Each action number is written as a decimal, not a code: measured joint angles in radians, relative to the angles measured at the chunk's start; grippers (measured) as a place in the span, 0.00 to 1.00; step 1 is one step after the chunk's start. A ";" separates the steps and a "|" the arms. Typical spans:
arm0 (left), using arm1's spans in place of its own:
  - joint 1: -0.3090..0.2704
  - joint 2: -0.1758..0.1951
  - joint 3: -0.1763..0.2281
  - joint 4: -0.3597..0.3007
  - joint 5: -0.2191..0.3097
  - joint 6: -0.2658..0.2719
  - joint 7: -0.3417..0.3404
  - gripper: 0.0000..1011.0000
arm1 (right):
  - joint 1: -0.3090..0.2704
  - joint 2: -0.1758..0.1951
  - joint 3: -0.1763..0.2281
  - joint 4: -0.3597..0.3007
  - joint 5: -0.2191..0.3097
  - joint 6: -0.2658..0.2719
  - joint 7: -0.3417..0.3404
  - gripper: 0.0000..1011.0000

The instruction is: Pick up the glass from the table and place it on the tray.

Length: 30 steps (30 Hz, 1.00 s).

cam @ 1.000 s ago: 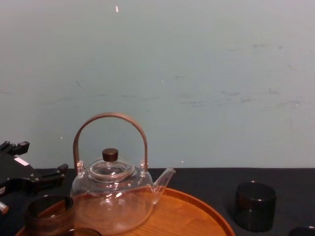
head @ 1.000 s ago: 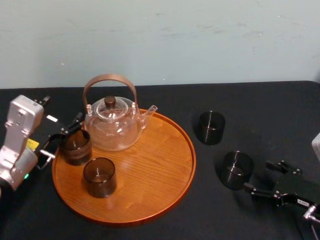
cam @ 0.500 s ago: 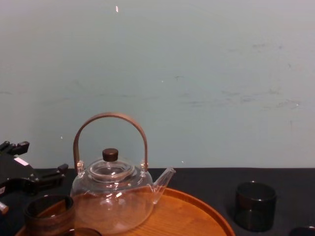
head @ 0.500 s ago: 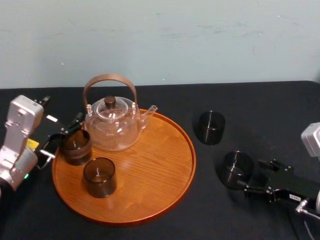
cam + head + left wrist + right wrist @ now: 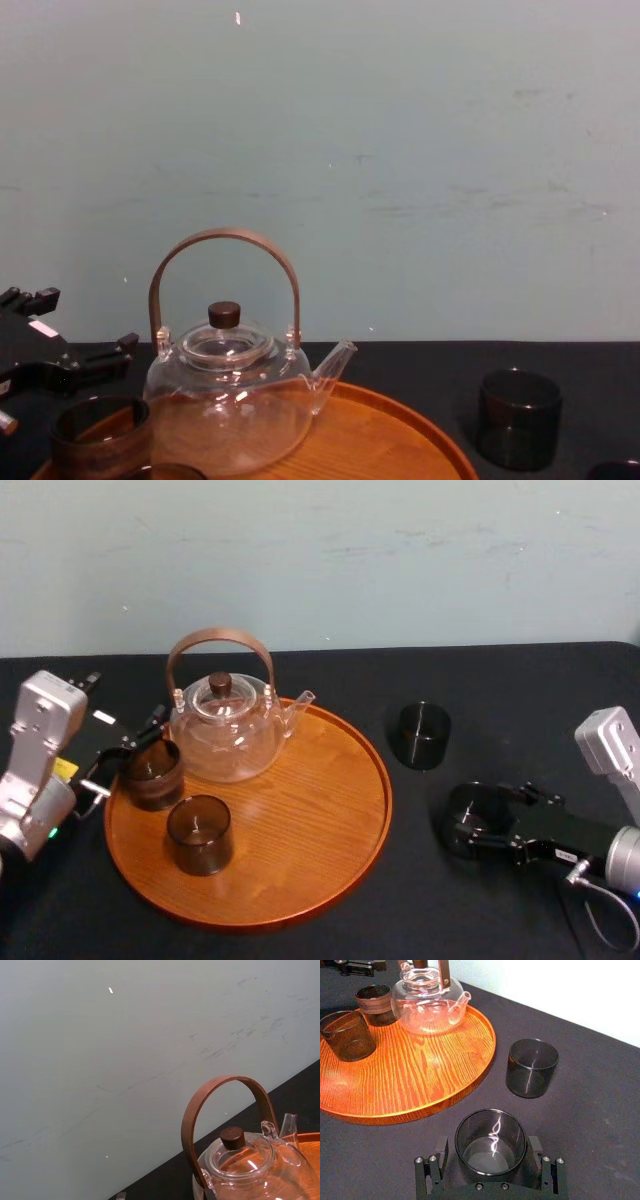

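Right gripper (image 5: 490, 1152) is low over the table (image 5: 520, 690), right of the tray (image 5: 310, 810). Its jaws are spread and straddle the glass (image 5: 468, 808) with a slim gap each side, so nothing is clamped. The glass stands upright on the table and looks empty. A spare glass (image 5: 424, 735) stands near it, apart. The tray holds the teapot (image 5: 225, 730), a front glass (image 5: 199, 833) and a left glass (image 5: 152, 773), all upright. Left gripper (image 5: 118, 762) sits beside the left glass; it is open and empty.
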 joint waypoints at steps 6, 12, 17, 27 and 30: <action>0.000 0.000 0.000 0.000 0.000 0.000 0.000 0.99 | 0.020 -0.008 -0.016 0.014 -0.008 0.002 0.003 0.99; 0.000 0.000 0.000 0.000 0.000 0.000 0.000 0.99 | 0.030 -0.012 -0.022 0.022 -0.013 0.008 0.001 0.99; 0.000 0.000 0.000 0.000 0.000 0.000 0.000 0.99 | 0.032 -0.014 -0.026 0.023 -0.027 0.010 -0.015 0.99; 0.000 0.000 0.000 0.000 0.000 0.000 0.000 0.99 | 0.031 -0.013 -0.025 0.023 -0.023 0.010 -0.011 0.93; 0.000 0.000 0.000 0.000 0.000 0.000 0.000 0.99 | 0.031 -0.013 -0.024 0.022 -0.022 0.010 -0.011 0.89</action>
